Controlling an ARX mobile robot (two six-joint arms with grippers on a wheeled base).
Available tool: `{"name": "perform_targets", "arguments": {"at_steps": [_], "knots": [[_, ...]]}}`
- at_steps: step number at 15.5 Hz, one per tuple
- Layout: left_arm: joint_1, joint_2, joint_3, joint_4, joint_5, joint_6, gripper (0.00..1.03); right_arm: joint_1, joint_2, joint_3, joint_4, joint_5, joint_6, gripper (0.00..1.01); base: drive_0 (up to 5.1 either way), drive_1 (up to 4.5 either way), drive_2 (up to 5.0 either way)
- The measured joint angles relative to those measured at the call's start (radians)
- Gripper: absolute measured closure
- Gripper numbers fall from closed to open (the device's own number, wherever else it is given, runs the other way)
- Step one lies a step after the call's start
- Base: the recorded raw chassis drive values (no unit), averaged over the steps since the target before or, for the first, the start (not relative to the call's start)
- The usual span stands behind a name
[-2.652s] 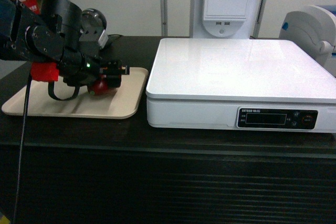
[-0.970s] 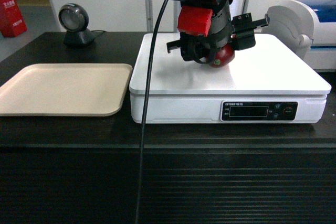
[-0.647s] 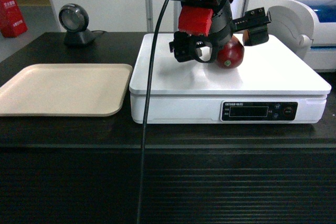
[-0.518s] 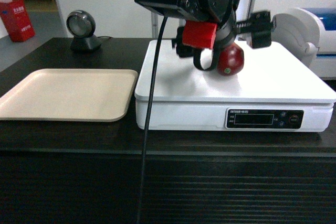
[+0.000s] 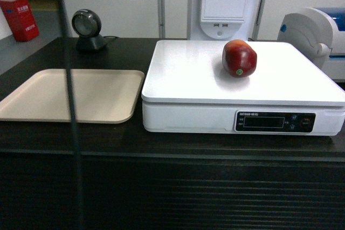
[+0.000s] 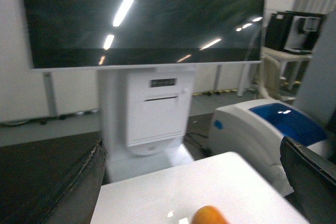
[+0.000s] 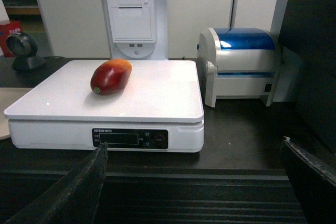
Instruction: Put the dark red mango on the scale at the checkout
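A: Where does the dark red mango (image 5: 239, 58) sit?

B: On its side on the scale (image 5: 188, 79), toward the back of the white platform, touching nothing else. The head view shows its deep red end with a small green stem spot. The right wrist view adds what the head misses: a yellow-orange patch at the far end of the fruit (image 7: 111, 76).

A: And the left wrist camera?

B: It catches only an orange sliver of the mango (image 6: 210, 215) at the bottom edge, above the glossy platform (image 6: 157, 198).

A: The grippers?

B: The left gripper (image 6: 194, 182) shows two dark fingers (image 6: 79, 187) spread wide at the frame edges, holding nothing. The right gripper (image 7: 197, 187) is likewise spread apart and empty, low in front of the checkout (image 5: 172, 187).

A: The counter and room?

B: The counter is dark, with a horizontally ribbed front. A flat beige tray (image 5: 97, 92) with rounded corners lies just left of the scale. A round black barcode scanner (image 5: 88, 29) stands behind it. A white receipt printer kiosk (image 7: 131, 17) rises behind the scale, and a white machine with a blue lid (image 7: 244, 64) sits to the right.
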Motion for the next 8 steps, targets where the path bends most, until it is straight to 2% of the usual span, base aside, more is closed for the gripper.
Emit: {"name": "perform_targets", "arguments": {"at_steps": [3,5,6,7,8], "knots": [[0.100,-0.172,-0.213,0.087,-0.018,-0.006,0.05,0.000,0.000,0.000,0.000,0.000,0.000,0.03,0.0,0.00,0.0],[0.129,-0.252,-0.287,0.098,-0.030,-0.012,0.05,0.000,0.000,0.000,0.000,0.000,0.000,0.03,0.0,0.00,0.0],[0.135,-0.282,-0.312,0.042,-0.080,0.002,0.08,0.000,0.000,0.000,0.000,0.000,0.000,0.03,0.0,0.00,0.0],[0.151,-0.338,-0.383,-0.024,-0.204,0.038,0.18,0.000,0.000,0.000,0.000,0.000,0.000,0.03,0.0,0.00,0.0],[0.187,-0.418,-0.506,-0.028,-0.231,0.073,0.29,0.000,0.000,0.000,-0.001,0.000,0.000,0.03,0.0,0.00,0.0]]}}
